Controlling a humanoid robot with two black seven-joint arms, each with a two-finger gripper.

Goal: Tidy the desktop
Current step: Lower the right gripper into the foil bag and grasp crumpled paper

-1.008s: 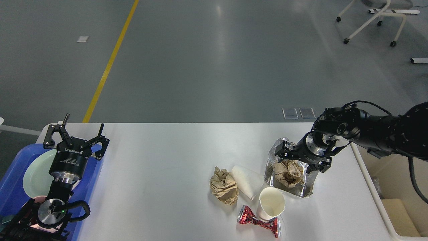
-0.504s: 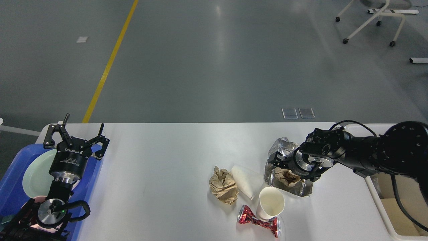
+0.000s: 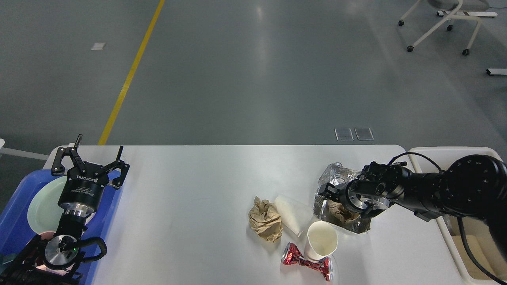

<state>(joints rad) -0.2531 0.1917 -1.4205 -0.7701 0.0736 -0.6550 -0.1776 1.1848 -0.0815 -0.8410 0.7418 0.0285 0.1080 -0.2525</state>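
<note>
The desktop [image 3: 190,190] is a large, smooth white tabletop with rounded corners; it fills the lower half of the head view, running from the blue tray [image 3: 16,221] at its left end to the cream bin [image 3: 447,154] at its right. A small cluster of litter lies right of its centre: a crumpled brown paper wad [image 3: 264,219], a flattened white paper cone [image 3: 290,213] just beside it, an upright white paper cup [image 3: 321,239], and a crushed red can [image 3: 303,262] lying touching the cup's base. Behind the cup lies a crinkled silver foil sheet [image 3: 334,180] with crumpled brown paper [image 3: 342,211] on top. The right gripper [image 3: 336,198] is lowered over that foil, right at the brown paper — its fingers are dark and foreshortened, so I cannot tell whether they are spread or pinched on anything. The left gripper [image 3: 98,155] hovers over the far edge of the blue tray, above a pale green plate [image 3: 41,206] — its two fingers are spread wide, holding nothing.
</note>
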